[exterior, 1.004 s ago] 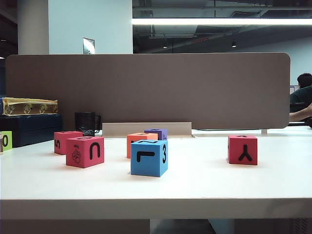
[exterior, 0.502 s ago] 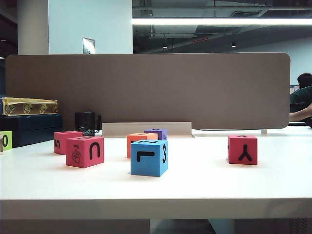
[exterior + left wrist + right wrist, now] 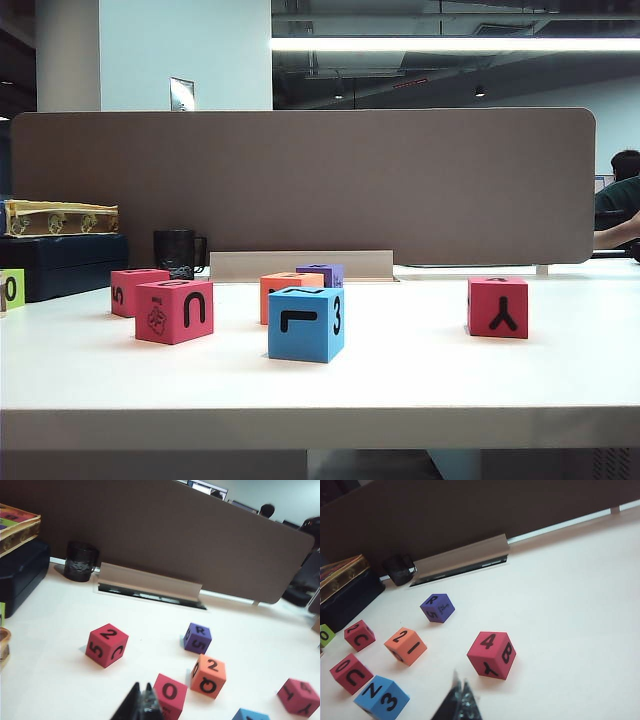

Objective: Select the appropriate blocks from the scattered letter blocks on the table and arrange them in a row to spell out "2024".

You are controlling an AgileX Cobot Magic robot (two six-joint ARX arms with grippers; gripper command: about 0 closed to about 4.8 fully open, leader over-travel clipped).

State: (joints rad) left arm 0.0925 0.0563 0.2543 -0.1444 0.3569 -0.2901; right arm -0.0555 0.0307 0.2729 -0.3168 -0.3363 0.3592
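Two claws pressed together, empty: left claw (image 3: 141,705), right claw (image 3: 460,702) | red block (image 3: 491,655) reads 4, B, Y

A blue foam cube (image 3: 306,324) marked 3 sits near the front of the wide white worktop (image 3: 400,385). Left of the blue cube are two red foam cubes: one with a U (image 3: 175,311), and one with a 5 (image 3: 137,291) just behind it. Behind the blue cube are an orange cube (image 3: 284,291) and a purple cube (image 3: 322,273). Far to its right stands a red cube with a Y (image 3: 498,307). A brown panel (image 3: 300,185) stands behind them all.
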